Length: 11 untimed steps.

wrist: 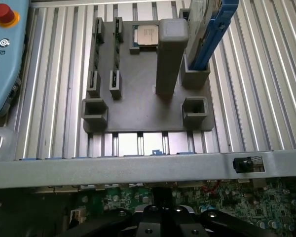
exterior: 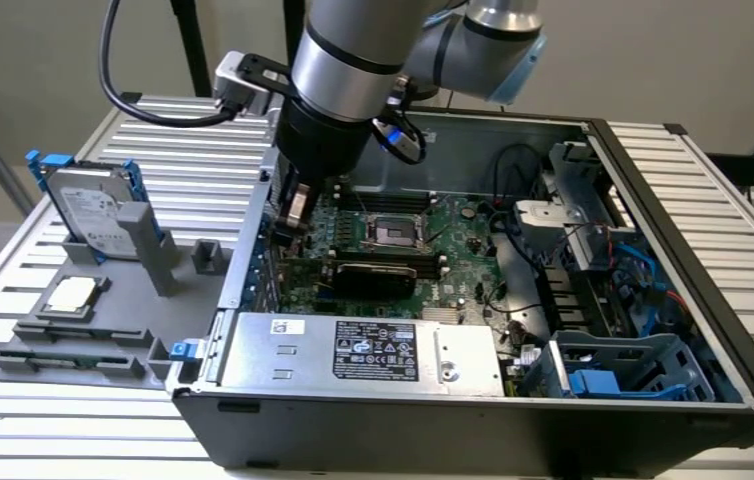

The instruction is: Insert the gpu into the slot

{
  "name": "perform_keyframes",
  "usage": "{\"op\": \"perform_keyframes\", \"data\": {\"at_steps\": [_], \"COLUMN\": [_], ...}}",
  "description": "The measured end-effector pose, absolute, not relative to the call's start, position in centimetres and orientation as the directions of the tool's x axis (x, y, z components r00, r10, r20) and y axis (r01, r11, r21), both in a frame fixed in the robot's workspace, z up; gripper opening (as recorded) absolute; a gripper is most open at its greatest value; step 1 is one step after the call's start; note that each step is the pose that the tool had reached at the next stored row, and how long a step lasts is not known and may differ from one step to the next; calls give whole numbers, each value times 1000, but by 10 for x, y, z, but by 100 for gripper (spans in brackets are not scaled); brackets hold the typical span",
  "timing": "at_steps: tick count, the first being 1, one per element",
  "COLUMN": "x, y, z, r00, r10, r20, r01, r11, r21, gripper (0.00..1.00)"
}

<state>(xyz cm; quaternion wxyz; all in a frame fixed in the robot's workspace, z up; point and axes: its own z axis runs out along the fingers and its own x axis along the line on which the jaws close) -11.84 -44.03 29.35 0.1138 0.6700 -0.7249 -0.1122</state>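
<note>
One open black steel computer case (exterior: pixel 697 400) holds one green motherboard (exterior: pixel 464 235). One silver labelled power-supply box (exterior: pixel 364 350) lies at 6 o'clock. One grey moulded fixture tray (wrist: pixel 138 79) rests on the ribbed aluminium table (exterior: pixel 751 300). One flat black gpu (exterior: pixel 374 272) lies mid-board, above its slot, which cannot be made out. One gripper (exterior: pixel 294 205) hangs at 10 o'clock; its opening cannot be told, but it holds nothing.

An open black computer case (exterior: pixel 671 400) sits on the ribbed metal bench (exterior: pixel 30 420). Along its near wall lies a silver labelled power-supply box (exterior: pixel 364 352), with a blue drive cage (exterior: pixel 624 368) beside it. Outside the case, a grey fixture plate (wrist: pixel 138 103) holds a processor chip (wrist: pixel 145 35), an upright post (wrist: pixel 170 54) and a blue-framed hard drive (exterior: pixel 94 212).
</note>
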Motion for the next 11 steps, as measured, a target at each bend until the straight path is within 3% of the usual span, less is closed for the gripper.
{"op": "perform_keyframes", "data": {"at_steps": [11], "x": [-121], "y": [-440], "z": [292], "r00": [-90], "r10": [-996], "r20": [20], "r01": [-945], "r11": [91], "r21": [314], "gripper": [11]}}
